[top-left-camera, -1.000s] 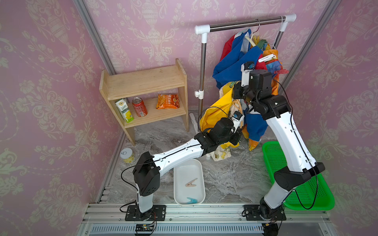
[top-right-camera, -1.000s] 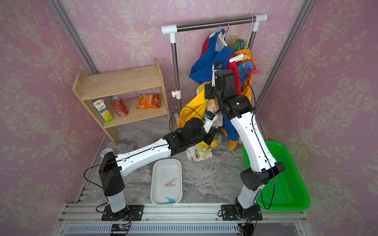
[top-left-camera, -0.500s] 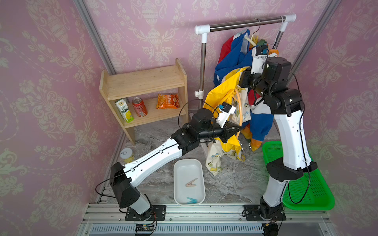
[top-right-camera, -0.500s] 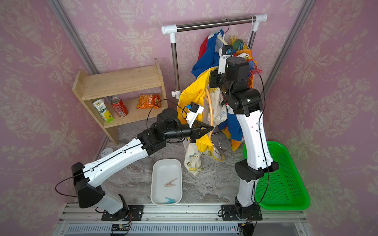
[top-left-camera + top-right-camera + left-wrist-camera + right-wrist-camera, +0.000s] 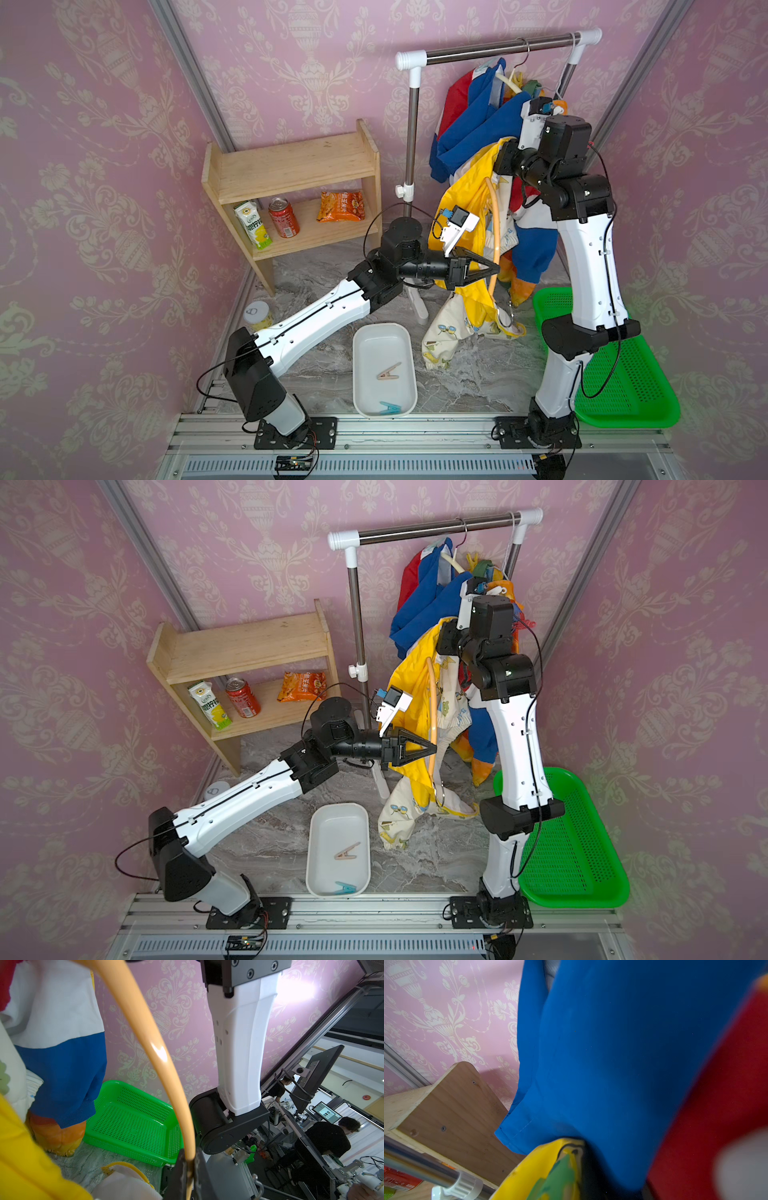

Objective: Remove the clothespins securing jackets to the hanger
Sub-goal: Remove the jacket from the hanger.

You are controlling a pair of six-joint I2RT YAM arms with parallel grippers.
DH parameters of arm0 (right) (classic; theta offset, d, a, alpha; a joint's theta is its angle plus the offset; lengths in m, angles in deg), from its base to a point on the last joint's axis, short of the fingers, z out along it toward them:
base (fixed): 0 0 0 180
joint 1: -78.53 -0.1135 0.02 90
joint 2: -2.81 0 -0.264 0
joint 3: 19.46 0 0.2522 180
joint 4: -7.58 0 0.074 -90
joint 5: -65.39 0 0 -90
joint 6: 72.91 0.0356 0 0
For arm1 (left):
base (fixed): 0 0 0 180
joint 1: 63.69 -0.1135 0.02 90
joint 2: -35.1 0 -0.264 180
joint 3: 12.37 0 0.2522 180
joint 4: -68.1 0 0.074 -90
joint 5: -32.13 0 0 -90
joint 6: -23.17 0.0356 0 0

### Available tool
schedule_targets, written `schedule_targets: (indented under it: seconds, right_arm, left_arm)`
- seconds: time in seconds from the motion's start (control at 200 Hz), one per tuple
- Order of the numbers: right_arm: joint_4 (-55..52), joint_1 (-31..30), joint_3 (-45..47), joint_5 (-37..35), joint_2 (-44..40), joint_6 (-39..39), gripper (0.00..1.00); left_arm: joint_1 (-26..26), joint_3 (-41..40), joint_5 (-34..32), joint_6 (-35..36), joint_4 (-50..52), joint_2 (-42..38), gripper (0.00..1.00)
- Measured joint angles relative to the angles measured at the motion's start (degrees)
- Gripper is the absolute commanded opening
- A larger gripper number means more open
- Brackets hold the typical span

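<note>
Right, starting at the white tray (image 5: 383, 345) on the floor: two clothespins are lying in it, a beige-pink clothespin (image 5: 389, 371) and a teal clothespin (image 5: 389, 408), so part of the job is looking done. Moving across, the left gripper (image 5: 493, 269) is reaching out level, its jaws pressed together and pinching the orange hanger (image 5: 160, 1057) low on its curve; the left wrist view is showing the bar running straight down between the fingers. The yellow jacket (image 5: 465, 195) is draping around that hanger, its sleeve trailing to the floor. Higher up, the right gripper (image 5: 503, 161) is sitting at the jacket's top edge, jaws closed, seemingly nipping the yellow fabric. I'm reading this as working the hanger out of the yellow jacket. Behind it, the blue, red and white jacket (image 5: 478, 133) is hanging on the rail, and what looks like a white clothespin (image 5: 496, 590) is showing just beside the right wrist, well apart from both sets of fingertips. Next, the left gripper is going to need to draw the hanger clear while the right holds the yellow jacket.
</note>
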Motion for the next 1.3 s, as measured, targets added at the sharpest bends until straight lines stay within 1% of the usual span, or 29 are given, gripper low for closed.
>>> schedule_targets:
  seconds: [0.09,0.15,0.225,0.29,0.4,0.545,0.72,0.841,0.951,1.056,1.151,1.221,1.301]
  right_arm:
    - [0.02,-0.02,0.98,0.66,-0.07,0.68,0.00]
    - [0.52,-0.02,3.17,1.31,-0.90,1.11,0.00]
    - [1.79,-0.20,8.85,1.77,-3.32,1.49,0.00]
    - [3.32,-0.92,15.96,1.97,-6.67,1.46,0.00]
    - [3.78,-3.98,24.96,2.05,-12.00,0.72,0.00]
    - [3.72,-8.85,30.95,2.10,-18.38,-0.63,0.00]
    - [3.48,-8.98,30.36,1.64,-24.41,-1.16,0.00]
    - [2.32,-9.05,25.31,0.26,-26.12,-1.38,0.00]
    - [1.03,-9.03,21.18,-2.64,-27.76,-2.58,0.00]
    - [0.37,-9.03,20.31,-6.14,-30.75,-4.24,0.00]
    - [0.22,-9.03,19.98,-9.07,-33.86,-5.77,0.00]
    - [0.66,-9.03,19.87,-10.60,-36.52,-6.60,0.00]
    - [1.84,-9.05,19.69,-11.82,-39.52,-7.54,0.00]
  left_arm:
    - [-0.11,0.00,1.31,-1.55,-2.03,0.00,0.00]
    - [-0.37,0.00,1.86,-2.54,-3.54,0.00,0.00]
    - [-1.03,0.02,2.14,-3.28,-6.27,0.00,0.00]
    - [-2.34,0.31,2.27,-3.80,-8.70,0.00,0.00]
    - [-5.16,2.60,2.21,-3.93,-10.99,0.17,0.00]
    - [-8.39,7.80,1.86,-4.22,-14.34,1.57,0.00]
    - [-11.43,12.66,1.88,-6.75,-18.38,4.11,0.00]
    - [-13.33,13.81,2.16,-9.53,-21.31,4.24,0.00]
    - [-14.64,14.08,3.02,-11.23,-22.95,3.02,0.00]
    - [-16.17,13.40,3.39,-13.31,-23.65,-0.26,0.00]
    - [-18.12,11.76,3.48,-14.93,-24.57,-5.27,0.00]
    - [-19.06,10.40,3.32,-14.69,-24.22,-9.73,0.00]
    - [-19.39,8.85,3.02,-12.72,-22.12,-15.26,0.00]
